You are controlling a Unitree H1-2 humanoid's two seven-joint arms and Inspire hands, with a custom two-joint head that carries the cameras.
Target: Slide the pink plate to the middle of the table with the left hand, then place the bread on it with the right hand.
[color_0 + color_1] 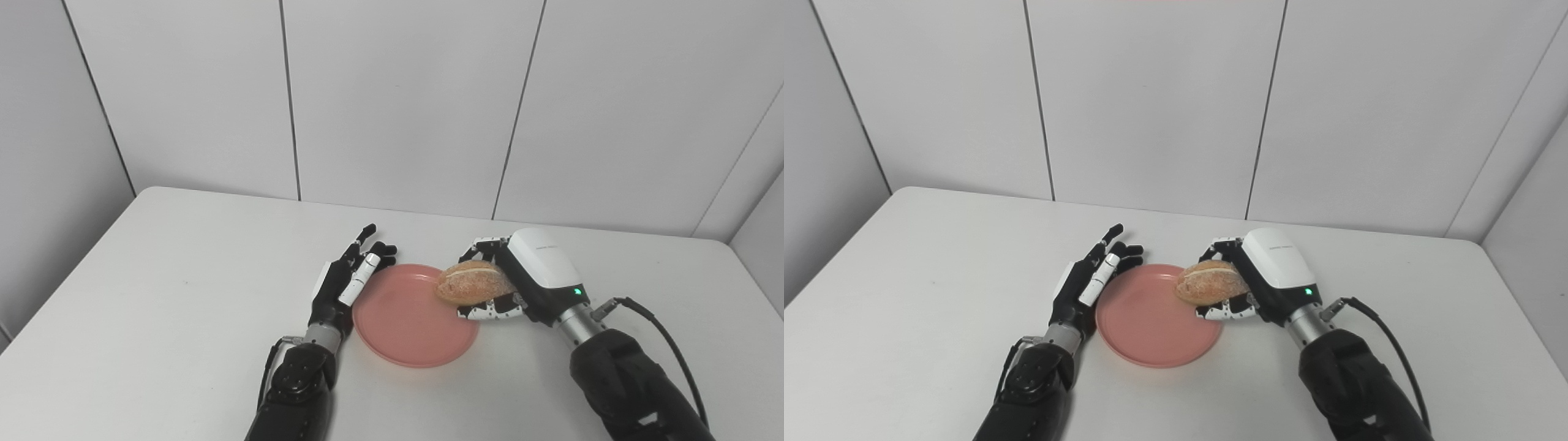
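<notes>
right hand (520, 275) half hides bread (471, 282)

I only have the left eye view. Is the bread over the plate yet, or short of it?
Observer: In the right eye view too, the bread, held in the right hand, overlaps only the plate's far right rim, not its middle.
Operator: And the left hand, is it off the plate?
Observer: From that second angle the left hand lies open along the left rim, thumb at the edge. I cannot tell whether they touch.
</notes>
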